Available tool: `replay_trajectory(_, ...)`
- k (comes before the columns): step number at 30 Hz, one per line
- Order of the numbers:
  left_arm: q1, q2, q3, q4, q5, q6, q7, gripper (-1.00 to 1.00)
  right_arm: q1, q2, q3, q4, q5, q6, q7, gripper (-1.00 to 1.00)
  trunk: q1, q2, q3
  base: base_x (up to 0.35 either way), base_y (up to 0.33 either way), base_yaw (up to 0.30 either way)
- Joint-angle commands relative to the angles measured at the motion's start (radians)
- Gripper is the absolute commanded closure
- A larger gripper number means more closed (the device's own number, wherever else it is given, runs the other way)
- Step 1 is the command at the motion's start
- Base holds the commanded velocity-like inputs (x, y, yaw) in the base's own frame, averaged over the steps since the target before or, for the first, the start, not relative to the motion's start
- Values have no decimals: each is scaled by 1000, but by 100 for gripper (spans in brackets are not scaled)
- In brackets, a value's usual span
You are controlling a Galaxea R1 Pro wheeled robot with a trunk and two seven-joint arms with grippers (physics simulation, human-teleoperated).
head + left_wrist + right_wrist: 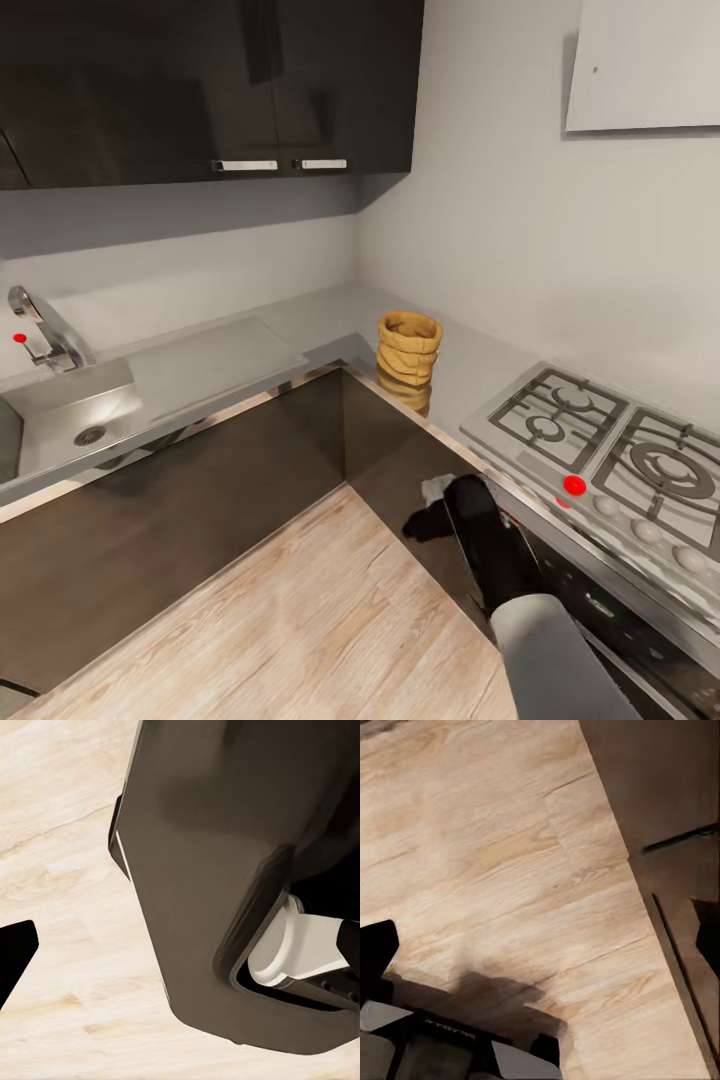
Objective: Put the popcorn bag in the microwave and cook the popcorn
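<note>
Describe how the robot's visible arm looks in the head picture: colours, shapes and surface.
The right arm has a glossy black, rounded forearm segment joined to a pale grey, matte cylindrical sleeve nearer the camera. A whitish piece sits at its wrist end. No cables or markings are discernible.

The popcorn bag [408,356] hides its contents (rim too high); frame edges crop the hob [610,465].

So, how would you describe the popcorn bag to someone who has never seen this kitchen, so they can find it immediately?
Start at the pale grey countertop that bends around the inner corner of the room, with the sink on one run and the gas hob on the other. The popcorn bag stands upright near that corner, close to the counter's front edge. It is the only soft, tan, wrinkly sack with a rolled rim among flat grey and steel surfaces.
</note>
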Motion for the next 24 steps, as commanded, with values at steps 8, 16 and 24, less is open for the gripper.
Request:
replay_trajectory(8, 0, 0, -1, -1, 3, -2, 0, -100, -271, 1, -1, 13, -63, 3, 7, -100, 0, -1, -1, 0, 0, 0)
replay_trajectory(16, 1, 0, -2, -1, 3, -1, 0, -100, -519, 1, -8, 146, -58, 3, -23, -100, 0, -1, -1, 0, 0, 0)
replay_trajectory(24, 0, 1, 1, -1, 9, -2, 0, -100, -593, 1, -104, 170, -57, 3, -224, -100, 0, -1, -1, 0, 0, 0)
